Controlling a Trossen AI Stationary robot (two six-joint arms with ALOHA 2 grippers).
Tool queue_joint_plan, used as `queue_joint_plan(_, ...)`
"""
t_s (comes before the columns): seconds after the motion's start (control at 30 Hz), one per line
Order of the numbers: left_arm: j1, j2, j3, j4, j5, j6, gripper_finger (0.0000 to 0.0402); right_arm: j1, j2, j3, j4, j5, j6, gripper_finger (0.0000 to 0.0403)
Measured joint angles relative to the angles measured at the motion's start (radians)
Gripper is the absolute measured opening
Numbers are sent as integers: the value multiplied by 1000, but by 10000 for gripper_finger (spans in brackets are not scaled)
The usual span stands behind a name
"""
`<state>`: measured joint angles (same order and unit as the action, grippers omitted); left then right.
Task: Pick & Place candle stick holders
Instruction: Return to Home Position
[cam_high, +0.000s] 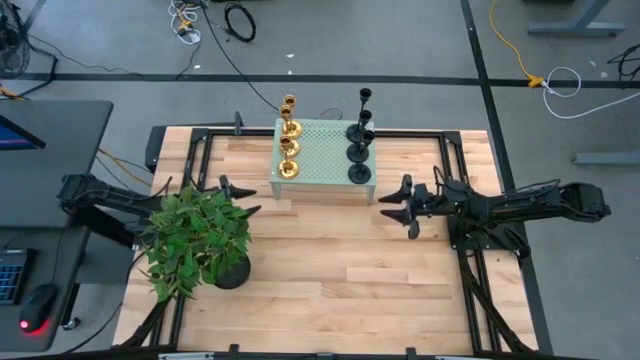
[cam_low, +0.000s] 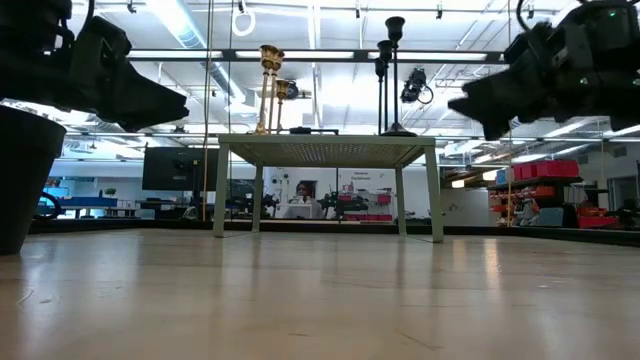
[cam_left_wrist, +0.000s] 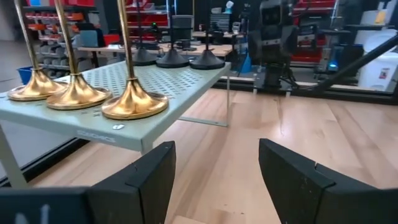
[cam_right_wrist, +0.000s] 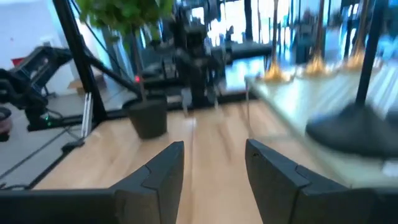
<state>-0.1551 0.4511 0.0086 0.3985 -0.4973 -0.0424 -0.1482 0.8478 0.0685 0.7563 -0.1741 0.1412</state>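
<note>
Several candle stick holders stand by their round bases on a pale green perforated stand (cam_high: 322, 162) at the table's far middle. The gold ones (cam_high: 288, 140) are on its left part and the black ones (cam_high: 360, 140) on its right. My left gripper (cam_high: 243, 197) hangs open above the table, left of the stand's near corner, with the gold bases (cam_left_wrist: 134, 102) ahead of it. My right gripper (cam_high: 392, 202) hangs open just right of the stand, near a black base (cam_right_wrist: 354, 134). Nothing is between either pair of fingers.
A leafy potted plant (cam_high: 195, 240) in a dark pot (cam_high: 230, 272) stands at the table's near left, close beside my left arm. Bare wooden tabletop (cam_high: 340, 270) lies between the arms and toward the near edge. Black frame rails (cam_high: 470, 270) run along the table's sides.
</note>
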Motion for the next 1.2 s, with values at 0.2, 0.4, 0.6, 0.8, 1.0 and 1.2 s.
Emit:
queue_joint_plan(0.2, 0, 0, 0, 0, -17, -6, 231, -1, 0, 0, 68, 18, -97, 171)
queue_joint_plan(0.4, 0, 0, 0, 0, -18, 6, 231, -1, 0, 0, 56, 17, -19, 171)
queue_joint_plan(0.6, 0, 0, 0, 0, -18, 2, 231, -1, 0, 0, 58, 18, 63, 171)
queue_joint_plan(0.8, 0, 0, 0, 0, -18, 3, 231, -1, 0, 0, 57, 19, 53, 171)
queue_joint_plan(1.0, 0, -6, 0, 0, -17, 3, 231, 0, -32, 0, 40, 32, 53, 171)
queue_joint_plan(1.2, 0, -93, 0, -6, -17, 3, 231, 1, -146, 0, 27, 64, 52, 171)
